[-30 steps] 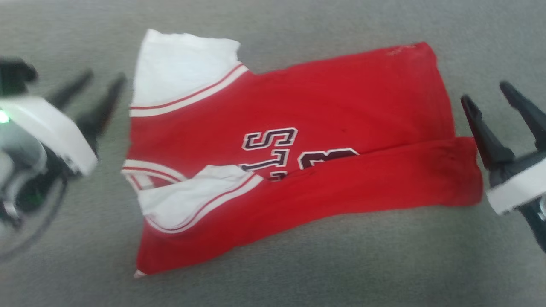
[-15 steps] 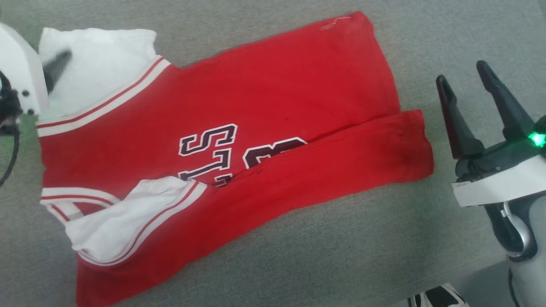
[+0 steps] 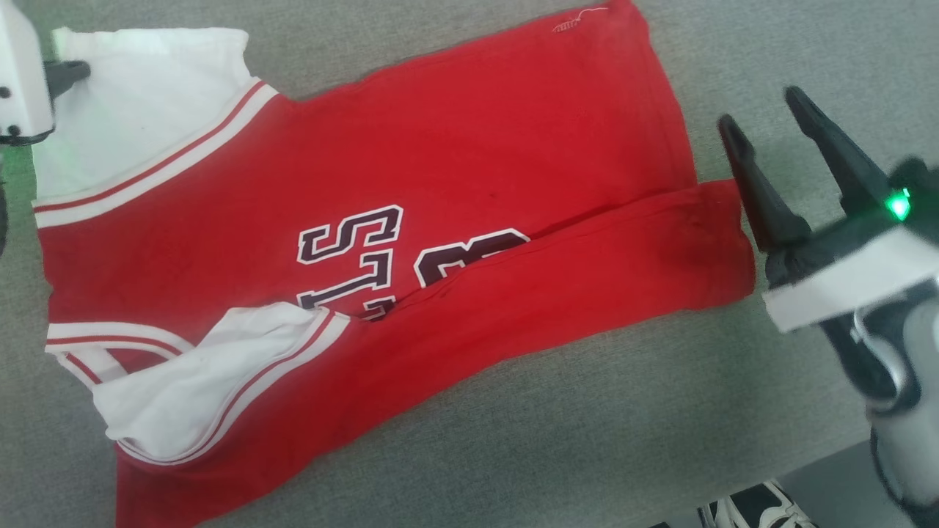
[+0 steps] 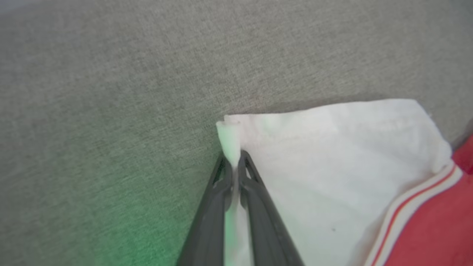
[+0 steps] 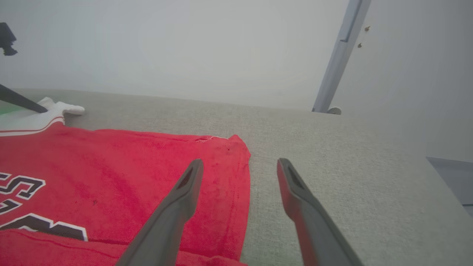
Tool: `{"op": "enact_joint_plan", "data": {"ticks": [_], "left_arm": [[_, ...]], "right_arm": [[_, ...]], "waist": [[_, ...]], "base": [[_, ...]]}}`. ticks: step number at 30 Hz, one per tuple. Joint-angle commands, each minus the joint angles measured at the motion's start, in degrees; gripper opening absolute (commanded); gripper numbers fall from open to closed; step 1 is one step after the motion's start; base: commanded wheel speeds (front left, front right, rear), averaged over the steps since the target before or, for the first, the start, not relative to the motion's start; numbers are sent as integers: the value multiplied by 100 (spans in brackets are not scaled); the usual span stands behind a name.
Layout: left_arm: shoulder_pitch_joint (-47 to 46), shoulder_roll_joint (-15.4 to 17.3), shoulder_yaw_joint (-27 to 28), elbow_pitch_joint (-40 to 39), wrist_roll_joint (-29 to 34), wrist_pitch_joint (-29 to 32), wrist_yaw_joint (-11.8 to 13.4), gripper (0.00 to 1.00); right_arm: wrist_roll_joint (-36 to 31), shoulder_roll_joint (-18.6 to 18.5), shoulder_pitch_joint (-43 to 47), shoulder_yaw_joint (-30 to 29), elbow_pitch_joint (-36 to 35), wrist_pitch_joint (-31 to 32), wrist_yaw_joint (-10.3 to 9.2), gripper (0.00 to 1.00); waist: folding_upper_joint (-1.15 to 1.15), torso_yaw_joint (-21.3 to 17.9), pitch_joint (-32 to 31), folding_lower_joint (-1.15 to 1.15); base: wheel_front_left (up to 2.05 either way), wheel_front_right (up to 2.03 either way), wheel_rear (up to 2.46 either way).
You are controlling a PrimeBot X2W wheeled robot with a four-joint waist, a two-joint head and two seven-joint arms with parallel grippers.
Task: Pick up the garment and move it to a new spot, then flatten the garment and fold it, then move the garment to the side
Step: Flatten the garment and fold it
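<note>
- The garment [image 3: 513, 147] lies spread out on the grey surface [image 3: 601, 440], between the two hands, with its near long edge folded up over part of the dark lettering [image 3: 352, 246]
- The left hand [image 4: 233, 159] is clamped on the outer corner of the garment's white end panel [image 4: 332, 173]
- Its fingers [image 4: 208, 218] are pressed together, with a thin fold of white cloth pinched between the tips and a small nub of cloth standing just past them
- From that hand the white panel spreads off to one side, followed by the stripe trim [image 4: 410, 207] and then the red body
- A green glow falls on the bare surface on the hand's other side
- The right hand [image 3: 761, 110] sits just beside the garment's red end, with its two fingers spread well apart and nothing between them
- A green light [image 3: 899, 207] shines on its body
- In the right wrist view, the finger on the garment's side [image 5: 173, 210] lies over the red edge, and the other finger [image 5: 306, 214] is over bare surface
- Neither finger touches the cloth
- A loose white thread [image 5: 210, 138] marks the red corner just ahead of that hand's fingertips
- A second white panel [image 3: 205, 381] lies folded over the red cloth on the garment's near side, closer to the left hand than to the right
</note>
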Motion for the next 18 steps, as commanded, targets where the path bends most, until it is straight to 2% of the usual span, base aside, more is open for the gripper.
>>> {"op": "enact_joint_plan", "data": {"ticks": [1, 9, 18], "left_arm": [[137, -155, -128, 81, 1, -16, -55, 0], [-48, -629, -189, 243, 110, -219, -311, 0], [-207, -1023, -297, 410, 202, -349, -570, 0]], "right_arm": [[136, -90, -331, 88, 91, 254, -5, 100], [882, -572, -2020, 815, 1251, 2134, -5, 100], [1729, -764, -3368, 1470, 2519, 3916, -3, 100]], "waist": [[0, 40, 46, 0], [0, 449, 192, 0], [0, 905, 365, 0]], "base": [[0, 0, 0], [0, 0, 0], [0, 0, 0]]}}
